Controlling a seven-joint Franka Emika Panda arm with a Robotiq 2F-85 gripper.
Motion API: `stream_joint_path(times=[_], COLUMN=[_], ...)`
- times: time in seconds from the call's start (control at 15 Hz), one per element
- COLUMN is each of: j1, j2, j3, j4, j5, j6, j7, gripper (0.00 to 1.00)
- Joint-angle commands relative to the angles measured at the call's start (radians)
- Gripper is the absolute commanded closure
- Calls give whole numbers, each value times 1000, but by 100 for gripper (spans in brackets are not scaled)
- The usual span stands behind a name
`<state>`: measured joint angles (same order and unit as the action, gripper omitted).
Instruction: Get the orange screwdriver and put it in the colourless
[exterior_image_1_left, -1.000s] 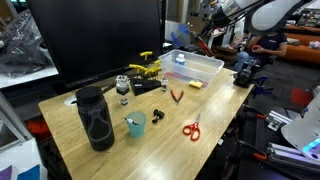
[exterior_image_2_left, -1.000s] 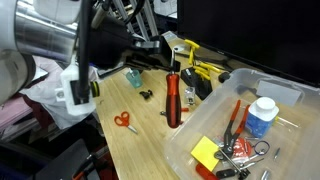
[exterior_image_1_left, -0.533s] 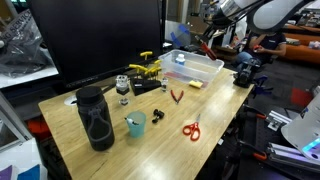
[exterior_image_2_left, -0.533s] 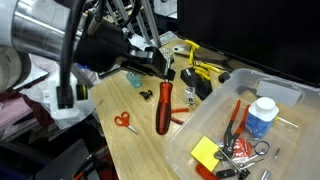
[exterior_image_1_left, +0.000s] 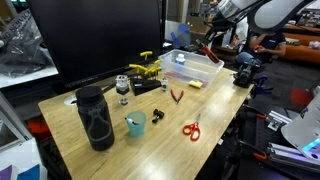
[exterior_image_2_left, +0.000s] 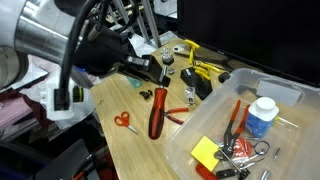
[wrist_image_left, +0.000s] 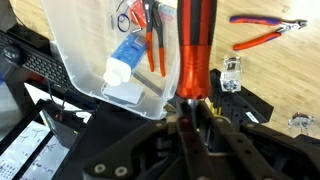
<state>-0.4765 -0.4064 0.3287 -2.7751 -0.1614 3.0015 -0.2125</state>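
My gripper (wrist_image_left: 190, 125) is shut on the metal shaft of the orange screwdriver (wrist_image_left: 195, 45), whose red-orange handle points away from the wrist camera. In both exterior views the gripper (exterior_image_1_left: 211, 38) (exterior_image_2_left: 158, 72) holds the screwdriver (exterior_image_1_left: 210, 50) (exterior_image_2_left: 157, 112) in the air. The colourless tub (exterior_image_1_left: 205, 72) (exterior_image_2_left: 202, 112) (wrist_image_left: 82, 55) stands on the wooden table. In the wrist view the screwdriver hangs just beside the tub's rim, over the table. The tub holds a blue-and-white bottle (wrist_image_left: 125, 60), red-handled pliers (wrist_image_left: 152, 40) and a yellow item (exterior_image_2_left: 206, 152).
On the table lie orange-handled scissors (exterior_image_1_left: 191, 129) (exterior_image_2_left: 123, 120), small red pliers (exterior_image_1_left: 176, 96) (wrist_image_left: 268, 30), a teal cup (exterior_image_1_left: 135, 124) (exterior_image_2_left: 132, 77), a tall black bottle (exterior_image_1_left: 95, 118) and yellow T-handle hex keys (exterior_image_1_left: 148, 65) (exterior_image_2_left: 200, 66). A large dark monitor (exterior_image_1_left: 100, 35) stands behind.
The gripper has carried the screwdriver slightly sideways; in one exterior view it shifts left and tilts, still just beside the tub's rim. The things on the table have not moved.
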Motion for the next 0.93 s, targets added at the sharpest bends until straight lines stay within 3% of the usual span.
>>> stream_joint_path(times=[0.0,0.73,0.8,0.87], j1=[0,0,0,-17], j2=[0,0,0,6], j3=[0,0,0,7], j4=[0,0,0,1], j5=[0,0,0,-12], j6=[0,-1,-1,9], j7=[0,0,0,2], gripper=[88,88,97,97])
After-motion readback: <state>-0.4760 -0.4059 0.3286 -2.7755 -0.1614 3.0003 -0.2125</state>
